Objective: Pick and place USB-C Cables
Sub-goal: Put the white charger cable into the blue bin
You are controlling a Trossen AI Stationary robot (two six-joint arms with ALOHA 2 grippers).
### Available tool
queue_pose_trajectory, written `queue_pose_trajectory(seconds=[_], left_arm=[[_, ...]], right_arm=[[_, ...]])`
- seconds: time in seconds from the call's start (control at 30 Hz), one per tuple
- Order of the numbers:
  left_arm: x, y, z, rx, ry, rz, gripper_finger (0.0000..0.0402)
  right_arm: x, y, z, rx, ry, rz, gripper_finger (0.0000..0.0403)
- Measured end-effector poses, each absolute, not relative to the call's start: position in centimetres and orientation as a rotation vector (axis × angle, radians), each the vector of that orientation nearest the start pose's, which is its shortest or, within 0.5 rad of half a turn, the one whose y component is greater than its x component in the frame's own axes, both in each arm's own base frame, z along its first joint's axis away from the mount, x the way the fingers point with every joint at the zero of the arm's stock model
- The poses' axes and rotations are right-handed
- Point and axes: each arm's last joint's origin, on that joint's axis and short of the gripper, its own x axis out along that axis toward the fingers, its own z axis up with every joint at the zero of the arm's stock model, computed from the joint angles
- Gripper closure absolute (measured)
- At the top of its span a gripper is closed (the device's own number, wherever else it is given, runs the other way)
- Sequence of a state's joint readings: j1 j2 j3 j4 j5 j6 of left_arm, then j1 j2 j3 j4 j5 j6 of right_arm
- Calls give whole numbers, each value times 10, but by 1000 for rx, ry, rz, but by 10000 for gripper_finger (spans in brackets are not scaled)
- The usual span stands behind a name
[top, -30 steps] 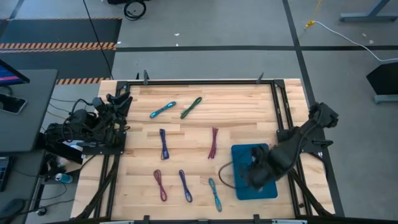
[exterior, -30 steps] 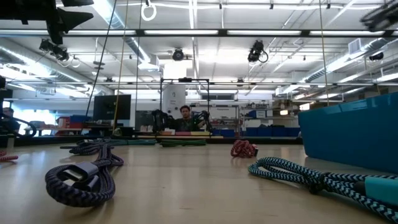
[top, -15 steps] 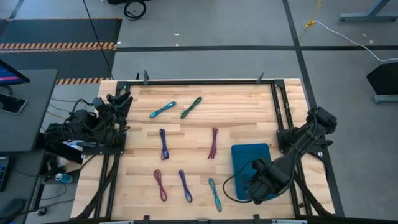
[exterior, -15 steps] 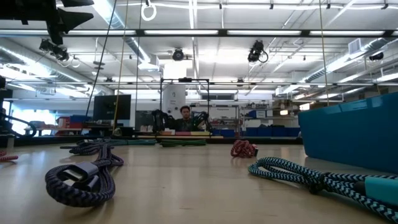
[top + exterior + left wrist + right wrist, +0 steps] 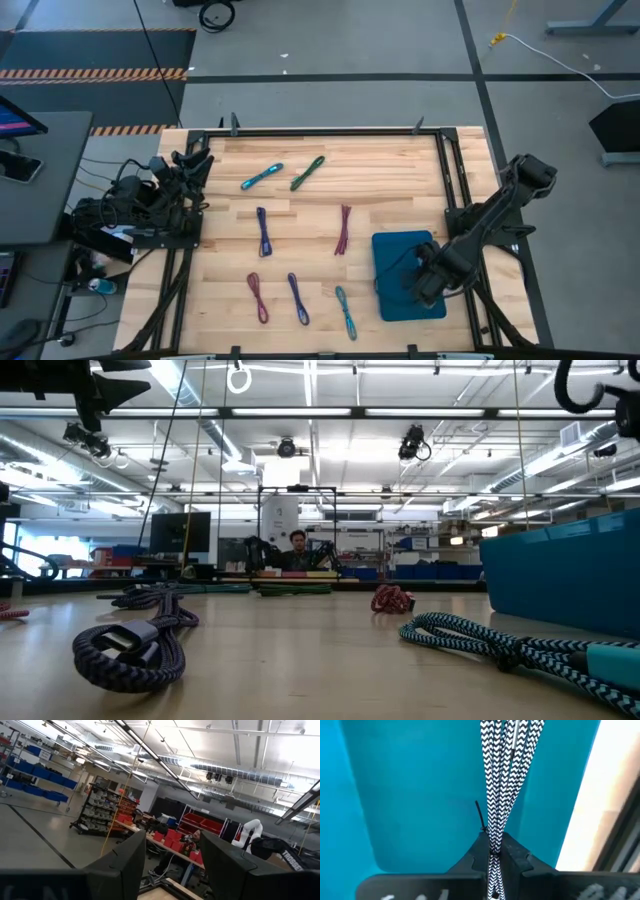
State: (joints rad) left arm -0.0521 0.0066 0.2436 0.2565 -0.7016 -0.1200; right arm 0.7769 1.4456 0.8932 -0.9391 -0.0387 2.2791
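My right gripper (image 5: 425, 280) points down over the blue bin (image 5: 395, 245) at the table's right and is shut on a black-and-white braided USB-C cable bundle (image 5: 502, 770). In the high view the wrist hides that bundle. Several other USB-C cables lie flat on the wooden table: teal (image 5: 262, 177), green (image 5: 307, 172), blue (image 5: 263, 230), maroon (image 5: 343, 228), and three near the front edge (image 5: 298, 298). My left gripper (image 5: 197, 160) waits at the table's left edge, open (image 5: 172, 855), with nothing between its fingers. My right gripper pinches the braided bundle (image 5: 494, 837) between its two fingers (image 5: 512, 855), which come from above and point down. The strands run on from the fingers toward the bin's floor (image 5: 420, 795). I cannot tell which part of the bundle is held, or whether its lower end touches the floor.
A black frame rail (image 5: 455, 180) runs along the table's right side beside the bin. In the low view the bin's wall (image 5: 570, 575) stands at the right, with a dark blue bundle (image 5: 130, 645) and a teal one (image 5: 520, 650) in front. A person sits far behind the table.
My right gripper has gone down toward the blue bin, still shut on the braided bundle, shifting a little toward the table's near edge and back while it sank. The cables on the table have stayed where they were.
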Motion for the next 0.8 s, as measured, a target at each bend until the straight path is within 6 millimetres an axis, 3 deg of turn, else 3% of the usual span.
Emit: queue_pose_trajectory(seconds=[0.33, 0.8], left_arm=[[60, 16, 264, -298, -505, 609, 207], [60, 16, 264, -298, -505, 609, 207]], right_arm=[[152, 151, 165, 1285, 1288, -1032, 380], [152, 151, 163, 1270, 1300, -1006, 380]])
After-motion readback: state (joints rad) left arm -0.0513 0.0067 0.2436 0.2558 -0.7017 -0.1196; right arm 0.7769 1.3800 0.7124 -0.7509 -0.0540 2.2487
